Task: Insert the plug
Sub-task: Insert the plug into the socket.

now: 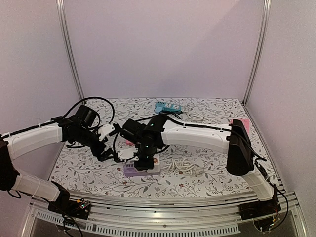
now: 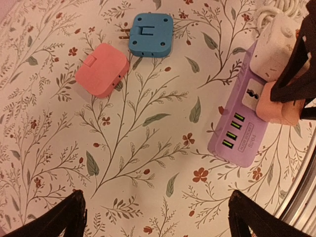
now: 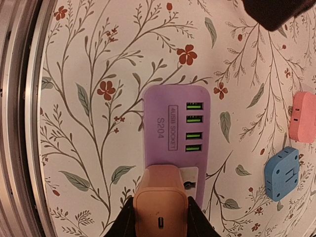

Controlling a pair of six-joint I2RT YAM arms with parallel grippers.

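A peach plug [image 3: 160, 200] is clamped between the black fingers [image 3: 121, 224] of my right gripper [image 3: 160, 222]. It sits over the white socket face [image 3: 190, 177] of the purple power strip [image 3: 173, 123], covering part of it. How deep the pins sit is hidden. The top view has the right gripper [image 1: 143, 159] directly above the strip [image 1: 132, 171]. My left gripper [image 2: 158, 219] hangs open over bare tablecloth left of the strip [image 2: 242, 131], nothing between its fingers [image 2: 61, 217]. From its view the plug [image 2: 279, 108] appears beside a white plug [image 2: 276, 42] seated in the strip.
A pink adapter [image 2: 101, 70] and a blue adapter [image 2: 150, 34] lie on the cloth beyond the strip. A white cable coil [image 1: 185, 165] lies right of the strip; a teal strip [image 1: 167, 106] is at the back. The metal rail [image 3: 19, 118] runs along the near edge.
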